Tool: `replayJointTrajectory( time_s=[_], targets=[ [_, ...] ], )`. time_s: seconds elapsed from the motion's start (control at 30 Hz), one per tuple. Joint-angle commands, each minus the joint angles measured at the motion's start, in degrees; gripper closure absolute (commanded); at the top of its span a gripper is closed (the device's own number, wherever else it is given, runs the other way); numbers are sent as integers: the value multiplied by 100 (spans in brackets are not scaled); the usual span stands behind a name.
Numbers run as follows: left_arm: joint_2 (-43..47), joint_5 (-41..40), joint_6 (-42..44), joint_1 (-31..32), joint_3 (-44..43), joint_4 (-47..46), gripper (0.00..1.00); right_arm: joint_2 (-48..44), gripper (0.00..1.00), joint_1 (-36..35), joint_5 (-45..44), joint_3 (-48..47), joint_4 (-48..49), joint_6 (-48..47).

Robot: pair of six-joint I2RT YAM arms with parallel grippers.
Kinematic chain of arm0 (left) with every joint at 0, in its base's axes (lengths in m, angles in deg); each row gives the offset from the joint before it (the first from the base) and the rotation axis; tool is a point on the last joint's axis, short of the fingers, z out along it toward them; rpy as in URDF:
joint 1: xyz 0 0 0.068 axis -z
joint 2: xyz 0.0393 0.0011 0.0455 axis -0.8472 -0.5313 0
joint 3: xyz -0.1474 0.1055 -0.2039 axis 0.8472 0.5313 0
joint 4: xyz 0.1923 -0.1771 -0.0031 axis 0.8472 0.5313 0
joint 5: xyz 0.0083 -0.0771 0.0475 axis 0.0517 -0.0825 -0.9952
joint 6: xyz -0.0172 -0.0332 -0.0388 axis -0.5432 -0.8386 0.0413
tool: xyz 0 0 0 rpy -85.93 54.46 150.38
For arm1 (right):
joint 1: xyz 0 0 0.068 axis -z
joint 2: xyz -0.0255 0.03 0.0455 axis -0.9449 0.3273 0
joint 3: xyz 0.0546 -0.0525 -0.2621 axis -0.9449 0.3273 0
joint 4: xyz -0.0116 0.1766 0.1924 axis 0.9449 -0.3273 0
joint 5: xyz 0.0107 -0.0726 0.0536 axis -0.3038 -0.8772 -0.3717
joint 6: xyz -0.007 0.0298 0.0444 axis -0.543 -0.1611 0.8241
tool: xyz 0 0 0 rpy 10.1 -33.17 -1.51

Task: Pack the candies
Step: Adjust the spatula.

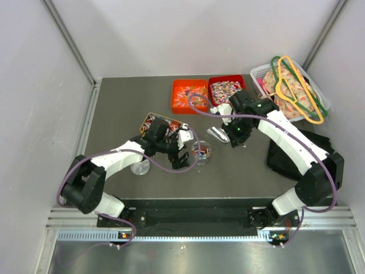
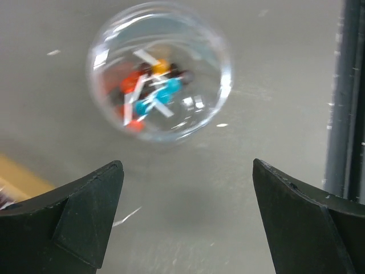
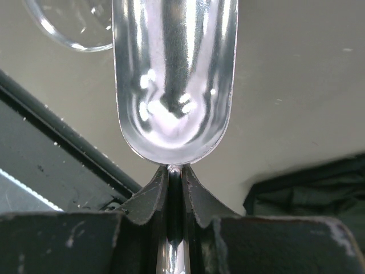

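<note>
**Even light overhead, soft close-ups**

Bright, diffuse light falls from above, and shadows on the grey table [image 1: 114, 114] are faint. The candies [image 2: 153, 94] in the clear cup [image 2: 223, 80] are blurred. White glare streaks the metal scoop [image 3: 174, 80].

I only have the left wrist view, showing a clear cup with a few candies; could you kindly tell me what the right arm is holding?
Observer: The right pincer is shut on a metal scoop, whose bowl is empty.
Operator: Thank you; where is the candy supply?
Observer: An orange tray and a red tray at the far edge hold candies.
Operator: Is there another cup?
Observer: No, but a clear lid lies left of yours, nearer the bases.
</note>
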Motion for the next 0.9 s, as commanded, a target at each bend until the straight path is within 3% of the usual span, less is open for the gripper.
replayJointTrajectory(
  time_s=[0.0, 0.13, 0.43, 0.6, 0.87],
  targets=[
    [354, -537, -135, -428, -4, -139, 1, -386, 100, 297, -362, -441, 262, 139],
    [355, -1601, -505, -1209, -222, -606, 1, -404, 100, 491, -714, -695, 376, 60],
    [-14, -884, -725, -3108, -1593, 18, 1, -588, 100, 526, -1769, -933, 772, -976],
    [-15, -777, -611, -3330, -1647, 150, 1, -650, 100, 552, -2006, -1039, 711, -1775],
    [-295, -496, -970, -3321, -1928, 71, 1, -483, 100, 263, -2209, -2268, -402, -2839]
  ],
)
